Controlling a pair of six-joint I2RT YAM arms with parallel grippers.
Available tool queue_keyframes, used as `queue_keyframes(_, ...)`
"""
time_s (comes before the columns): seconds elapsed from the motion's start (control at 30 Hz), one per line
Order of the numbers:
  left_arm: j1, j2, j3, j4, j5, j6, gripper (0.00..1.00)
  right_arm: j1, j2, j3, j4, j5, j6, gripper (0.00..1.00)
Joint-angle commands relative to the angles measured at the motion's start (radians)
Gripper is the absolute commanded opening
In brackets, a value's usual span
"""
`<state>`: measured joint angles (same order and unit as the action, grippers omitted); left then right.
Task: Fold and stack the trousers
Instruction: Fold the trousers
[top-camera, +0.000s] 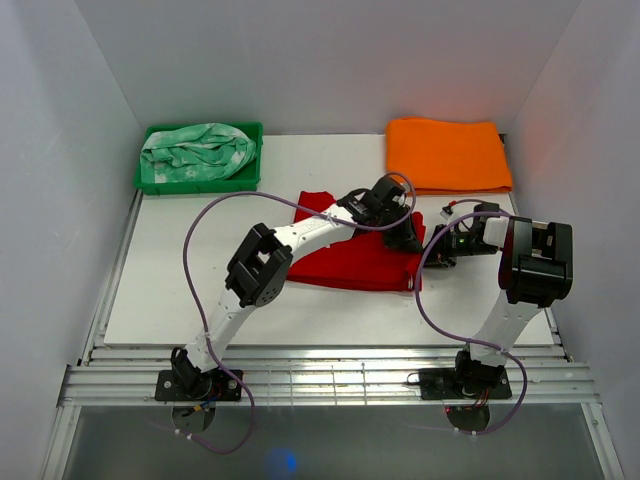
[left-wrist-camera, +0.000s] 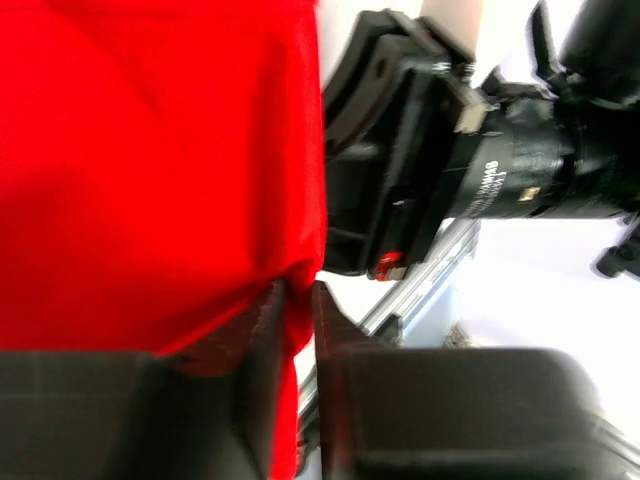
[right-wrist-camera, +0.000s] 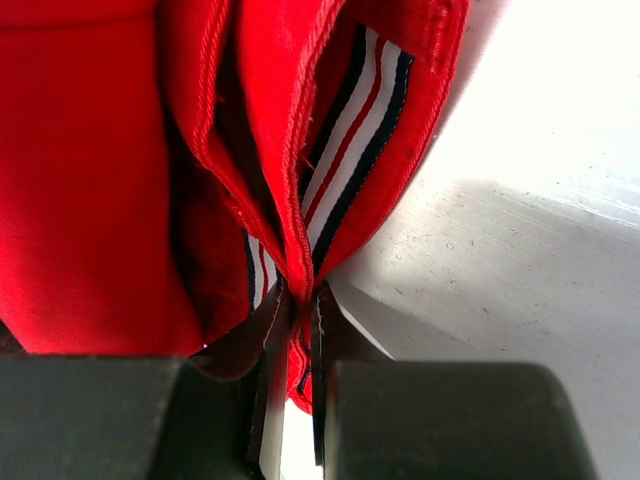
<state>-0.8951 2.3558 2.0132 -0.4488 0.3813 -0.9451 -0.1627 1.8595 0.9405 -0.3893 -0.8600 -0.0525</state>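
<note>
The bright red trousers (top-camera: 350, 258) lie partly folded on the white table (top-camera: 180, 290), in the middle. My left gripper (top-camera: 405, 235) is slightly open at their right edge; in the left wrist view red cloth (left-wrist-camera: 150, 170) is between the fingers (left-wrist-camera: 262, 330). My right gripper (top-camera: 437, 252) is shut on the same right end, just beside the left one. In the right wrist view its fingers (right-wrist-camera: 335, 330) clamp the hem of the trousers (right-wrist-camera: 100, 170), where a striped inner band shows. The two grippers are very close together.
A folded orange cloth (top-camera: 447, 154) lies at the back right. A green tray (top-camera: 250, 178) at the back left holds a mint green and white patterned cloth (top-camera: 197, 148). A metal rail (top-camera: 320, 375) runs along the near edge. White walls stand on both sides.
</note>
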Motion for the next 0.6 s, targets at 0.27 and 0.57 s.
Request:
queue_keyframes(0.27, 0.080, -0.194, -0.091, 0.042, 0.059, 0.170, 0.60, 0.026, -0.014, 0.058, -0.058, 0.047, -0.046, 0.20)
queue_keyframes(0.57, 0.401, -0.614, -0.505, 0.168, 0.362, 0.445, 0.64, -0.126, -0.115, 0.320, -0.380, 0.243, -0.349, 0.73)
